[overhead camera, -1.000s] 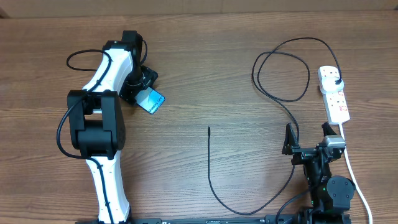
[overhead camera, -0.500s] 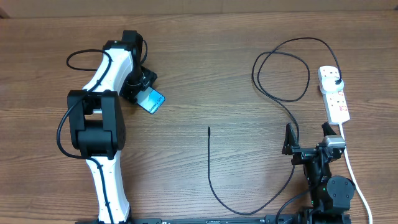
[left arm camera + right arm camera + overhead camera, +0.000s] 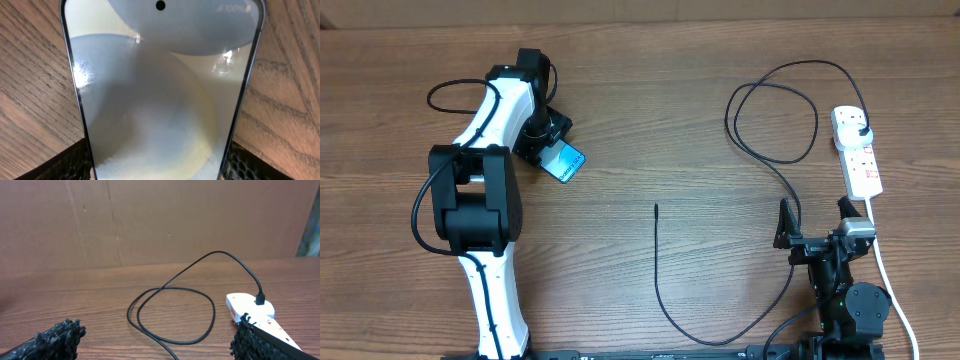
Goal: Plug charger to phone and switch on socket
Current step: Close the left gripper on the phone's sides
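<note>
The phone [image 3: 567, 162] lies flat on the wooden table at the upper left, its pale screen up. My left gripper [image 3: 548, 145] is down over its far end. In the left wrist view the phone [image 3: 160, 90] fills the frame, and both black fingers [image 3: 70, 165] press against its long edges, so the gripper [image 3: 157, 172] is shut on it. The charger [image 3: 660, 290] is a thin black cable. Its connector tip [image 3: 656, 207] lies free mid-table and its plug head [image 3: 861, 130] sits in the white socket [image 3: 860, 165]. My right gripper [image 3: 814, 222] stands open near the front right, holding nothing.
The charger cable loops [image 3: 170, 312] on the table ahead of the right gripper [image 3: 152, 345], with the socket [image 3: 250, 307] at its right finger. A thick white cord [image 3: 890, 280] runs from the socket to the front edge. A brown cardboard wall [image 3: 150, 220] backs the table.
The left gripper's jaws have drawn in slightly around the phone. The phone, the cable and the right arm have not moved.
</note>
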